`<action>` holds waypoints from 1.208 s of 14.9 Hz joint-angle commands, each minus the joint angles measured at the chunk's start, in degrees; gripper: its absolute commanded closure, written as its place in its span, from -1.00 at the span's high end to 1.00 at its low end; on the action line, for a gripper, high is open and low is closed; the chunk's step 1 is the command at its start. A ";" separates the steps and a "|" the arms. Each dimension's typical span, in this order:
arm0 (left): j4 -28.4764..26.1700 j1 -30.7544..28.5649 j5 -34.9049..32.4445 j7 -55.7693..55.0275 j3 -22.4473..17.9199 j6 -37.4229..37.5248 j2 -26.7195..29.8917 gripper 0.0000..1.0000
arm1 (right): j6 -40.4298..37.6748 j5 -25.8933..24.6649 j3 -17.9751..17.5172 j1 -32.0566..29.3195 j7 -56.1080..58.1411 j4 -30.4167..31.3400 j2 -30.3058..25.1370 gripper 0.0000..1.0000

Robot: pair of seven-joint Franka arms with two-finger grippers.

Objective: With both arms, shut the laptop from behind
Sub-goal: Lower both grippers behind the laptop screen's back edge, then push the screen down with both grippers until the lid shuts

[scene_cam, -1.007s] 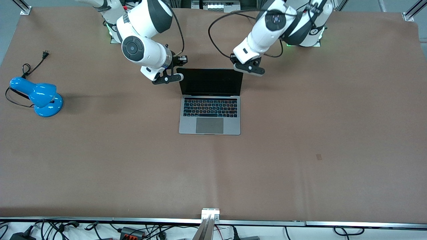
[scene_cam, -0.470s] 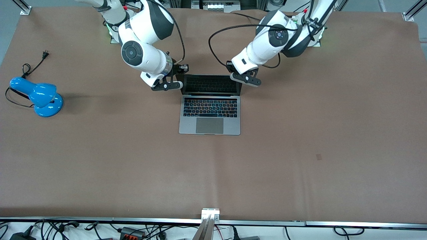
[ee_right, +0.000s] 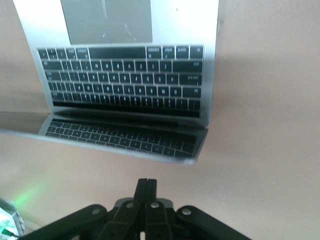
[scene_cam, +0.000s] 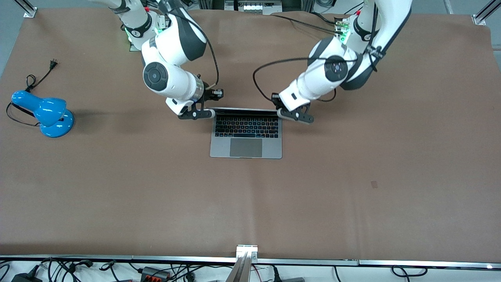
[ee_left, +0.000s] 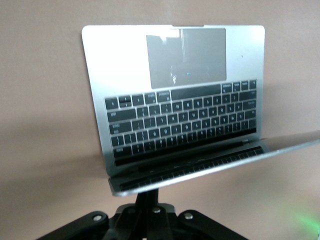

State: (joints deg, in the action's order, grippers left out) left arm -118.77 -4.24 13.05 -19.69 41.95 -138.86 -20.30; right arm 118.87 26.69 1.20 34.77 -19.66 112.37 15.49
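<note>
Mid-surface in the front view, the laptop [scene_cam: 246,133] sits with its lid tipped far forward, screen barely visible. Right tool [scene_cam: 195,114] and left tool [scene_cam: 296,116] press at the lid's two upper corners, so the push is even; finger state unclear here. Blue lamp [scene_cam: 44,113] sits toward the right arm's end. Left wrist view: lid edge [ee_left: 215,172] hangs low over the keyboard [ee_left: 182,117], fingers visible. Right wrist view: tool [ee_right: 146,192] pinched narrow, holding nothing, just under the lid [ee_right: 125,140].
</note>
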 commanded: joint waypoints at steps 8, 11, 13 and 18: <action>9.60 1.25 -8.38 0.53 -3.53 -5.54 -15.38 -1.00 | 7.15 0.65 -0.32 -1.98 -0.29 -10.76 14.82 -1.00; 12.06 6.75 -8.92 -0.17 -8.35 -5.72 -17.75 -1.00 | 9.26 0.38 -0.24 -2.07 -0.29 -13.66 18.69 -1.00; 14.17 13.17 -8.92 -0.61 -14.67 -5.72 -18.63 -1.00 | 11.11 0.38 -0.24 -2.16 -0.29 -15.16 21.24 -1.00; 17.78 17.33 -9.01 -1.14 -18.83 -7.90 -22.50 -1.00 | 15.06 0.30 -0.24 -1.90 -0.20 -15.34 24.23 -1.00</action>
State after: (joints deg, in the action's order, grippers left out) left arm -103.58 12.36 5.43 -20.11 24.13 -144.97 -40.24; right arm 132.63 26.69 1.29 32.96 -19.66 98.47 38.04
